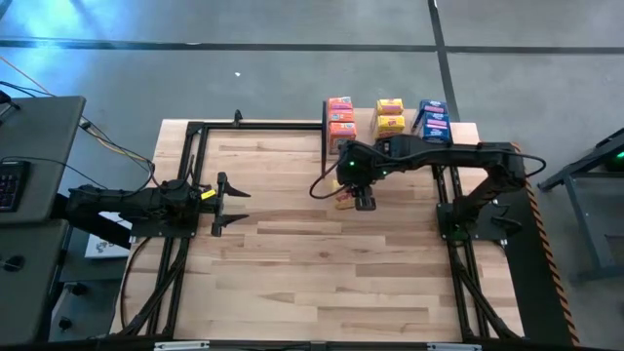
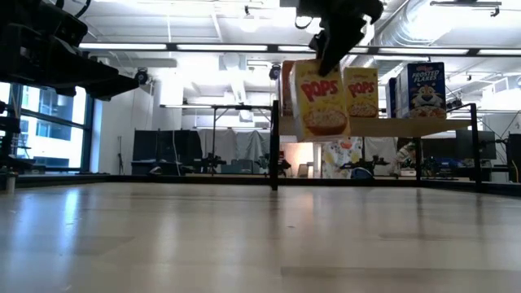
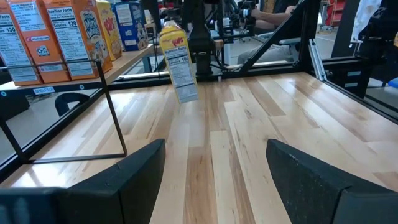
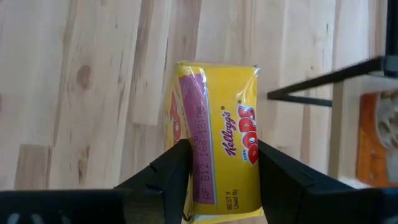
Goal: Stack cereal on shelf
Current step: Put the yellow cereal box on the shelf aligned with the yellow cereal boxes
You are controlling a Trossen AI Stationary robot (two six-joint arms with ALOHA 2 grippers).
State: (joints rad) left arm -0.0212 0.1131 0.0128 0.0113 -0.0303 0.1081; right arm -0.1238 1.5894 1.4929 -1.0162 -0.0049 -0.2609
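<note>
My right gripper (image 1: 363,200) is shut on a yellow cereal box (image 2: 320,102), held in the air over the table's middle, in front of the shelf (image 2: 391,126). The light-wood shelf board stands on thin black posts at the far edge. On it stand orange boxes (image 1: 339,122), yellow boxes (image 1: 390,117) and blue boxes (image 1: 434,119), upright on their bottom ends. My left gripper (image 1: 229,203) is open and empty at the table's left, pointing toward the held box (image 3: 177,62). My right gripper pinches the yellow box's upper end (image 4: 211,186) between its two fingers (image 4: 177,168), one on either side. The fingers come from above, pointing down. The box hangs below them, a little tilted, lifted clear of the table.
A black metal frame (image 1: 195,132) runs along the table's edges and the arms' mounts. The shelf's black post (image 2: 274,155) stands just beyond the held box. Bare wooden tabletop (image 1: 322,283) lies toward the near edge. A room with desks and gear lies behind.
</note>
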